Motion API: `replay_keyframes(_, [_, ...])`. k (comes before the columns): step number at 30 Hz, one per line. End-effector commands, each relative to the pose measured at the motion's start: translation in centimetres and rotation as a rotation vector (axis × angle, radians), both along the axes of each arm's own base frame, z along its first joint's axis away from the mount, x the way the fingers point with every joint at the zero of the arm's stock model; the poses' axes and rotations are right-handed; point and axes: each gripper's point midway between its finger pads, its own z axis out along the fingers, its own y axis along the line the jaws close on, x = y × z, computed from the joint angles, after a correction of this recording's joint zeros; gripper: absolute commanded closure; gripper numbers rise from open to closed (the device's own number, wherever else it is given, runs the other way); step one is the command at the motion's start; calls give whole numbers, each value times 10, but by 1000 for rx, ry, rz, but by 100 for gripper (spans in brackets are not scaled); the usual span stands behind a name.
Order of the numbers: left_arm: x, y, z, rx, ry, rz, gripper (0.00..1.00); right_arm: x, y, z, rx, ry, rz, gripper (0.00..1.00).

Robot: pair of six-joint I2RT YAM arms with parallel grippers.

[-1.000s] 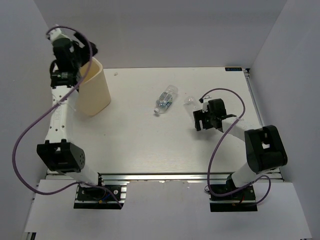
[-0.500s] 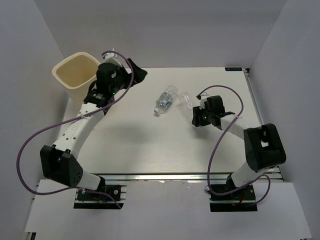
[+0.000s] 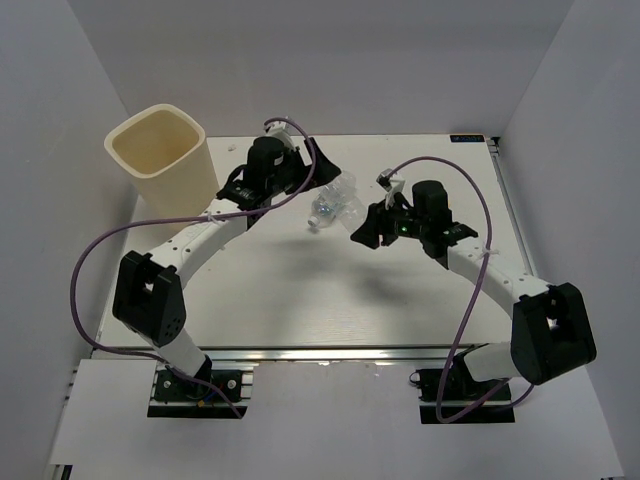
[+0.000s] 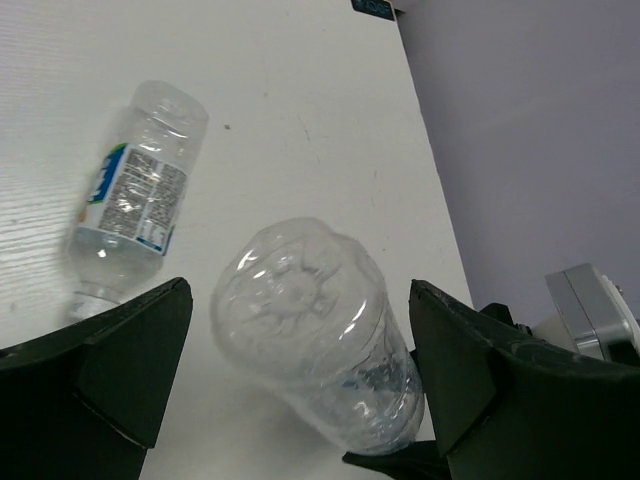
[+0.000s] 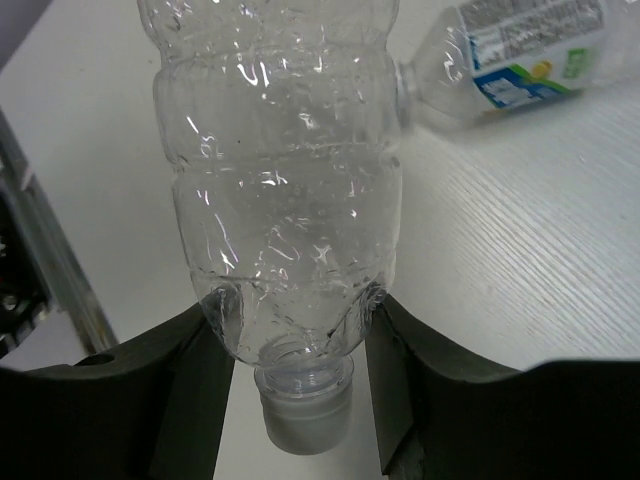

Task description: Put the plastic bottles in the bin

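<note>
clear bottle [image 5: 285,200] now in right gripper [image 5: 300,345]

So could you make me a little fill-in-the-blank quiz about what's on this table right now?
1. The right fingers are shut on a clear bottle, while the left fingers stand ____.
2. The labelled bottle lies on its ____ on the table.
3. The bin stands on the ____ arm's side.

Missing words: open; side; left.
</note>
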Motion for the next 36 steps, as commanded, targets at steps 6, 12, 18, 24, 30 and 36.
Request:
replay_keyframes(6, [-13,-27,31,-64,-60,-68,2,-8,43,68,192,-116,194,92])
replay_keyframes(12, [-18,-24,33,-55,-70,-73,27,-14,53,75,247,-108,216,86])
replay_keyframes(18, [-18,-7,49,-22,-98,-3,62,-15,45,62,197,-78,161,11])
replay_keyframes(24, [3,45,85,46,-151,169,62,-30,28,56,131,-68,131,11])
replay_keyframes(30, [25,160,166,161,-292,443,67,-22,5,61,48,-127,5,11])
replay_keyframes(36, [21,325,228,318,-372,979,65,-10,-16,43,-36,-79,-114,11])
